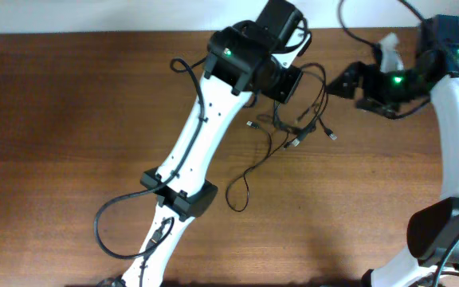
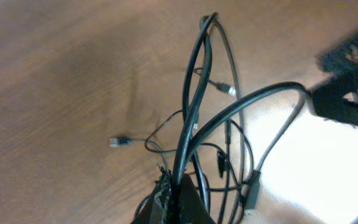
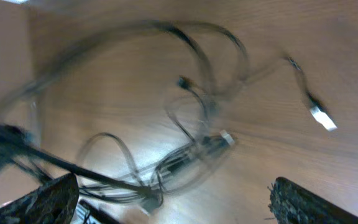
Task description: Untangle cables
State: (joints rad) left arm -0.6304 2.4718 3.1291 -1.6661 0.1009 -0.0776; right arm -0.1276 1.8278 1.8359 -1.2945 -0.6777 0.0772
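Reddish-brown worktop (image 1: 70, 119) below me, fine wood grain streaking across it, a pale glare washing one patch. The cables (image 1: 281, 131) are thin and black, and their plugs (image 2: 118, 142) glint silver. My arms (image 1: 205, 135) are white shells with black joints and clamps, with thicker black leads (image 1: 96, 227) looped alongside. A green light (image 1: 228, 54) glows on each wrist. My left gripper (image 2: 171, 193) reads black. My right gripper (image 3: 179, 205) does too, its fingers (image 3: 48, 199) black with a rough speckled texture. A strip of white wall (image 1: 134, 16) runs along the top.
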